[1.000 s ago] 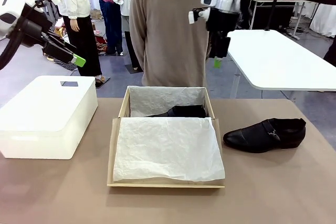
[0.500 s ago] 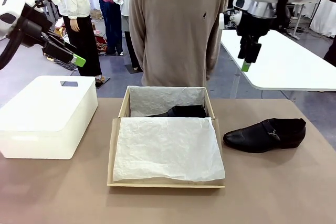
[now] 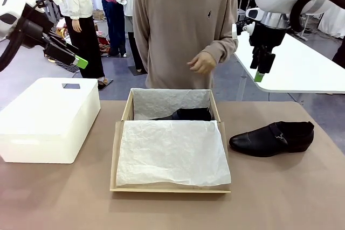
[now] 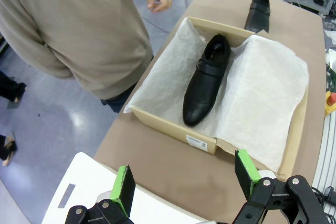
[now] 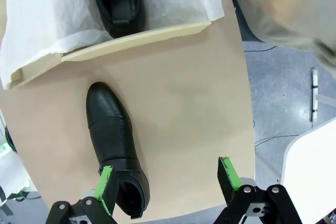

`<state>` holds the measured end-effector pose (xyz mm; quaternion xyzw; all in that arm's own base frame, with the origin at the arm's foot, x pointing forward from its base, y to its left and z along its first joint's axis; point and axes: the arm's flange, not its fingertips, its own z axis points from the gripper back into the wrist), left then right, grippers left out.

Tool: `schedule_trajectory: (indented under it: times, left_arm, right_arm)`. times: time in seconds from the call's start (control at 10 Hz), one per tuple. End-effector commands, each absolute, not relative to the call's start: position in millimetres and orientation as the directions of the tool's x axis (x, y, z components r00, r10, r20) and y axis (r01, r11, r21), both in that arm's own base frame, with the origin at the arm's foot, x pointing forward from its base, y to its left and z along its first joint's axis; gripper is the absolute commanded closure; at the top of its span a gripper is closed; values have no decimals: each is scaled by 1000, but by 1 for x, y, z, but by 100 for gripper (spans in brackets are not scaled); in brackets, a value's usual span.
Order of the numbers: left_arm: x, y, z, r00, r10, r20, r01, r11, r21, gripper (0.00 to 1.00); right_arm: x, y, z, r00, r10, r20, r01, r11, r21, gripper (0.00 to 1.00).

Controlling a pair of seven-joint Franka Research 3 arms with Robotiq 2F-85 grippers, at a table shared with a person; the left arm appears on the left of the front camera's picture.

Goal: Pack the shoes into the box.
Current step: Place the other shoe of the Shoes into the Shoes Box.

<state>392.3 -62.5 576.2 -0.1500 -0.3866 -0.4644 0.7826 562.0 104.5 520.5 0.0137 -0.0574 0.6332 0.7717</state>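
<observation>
the right pincer (image 5: 168, 174) hangs spread and empty, high above the surface (image 5: 184, 93). one shoe (image 5: 113, 140) lies beneath it on the bare surface, toe toward the box (image 5: 136, 38). the other shoe (image 4: 205, 85) lies inside the box on white tissue (image 4: 262, 87), ahead of and below the left pincer (image 4: 186, 179), which is also spread and empty. a person's hand (image 3: 203, 62) hovers beyond the box.

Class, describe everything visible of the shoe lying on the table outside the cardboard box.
The shoe is glossy black leather: pointed toe, low heel, buckled strap. It stands on its sole on the brown table, right of the box, toe towards it, not touching it. Only the table touches it.
</observation>
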Motion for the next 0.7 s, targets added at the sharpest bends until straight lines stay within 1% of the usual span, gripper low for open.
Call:
schedule_trajectory:
  times: [0.0,0.6]
  left_arm:
    - [394,-60,576,247,-606,756,854,505,126,0]
    - [394,-60,576,247,-606,756,854,505,126,0]
  right_arm:
    - [562,105,525,199,974,110,-977,206,-59,0]
    - [562,105,525,199,974,110,-977,206,-59,0]
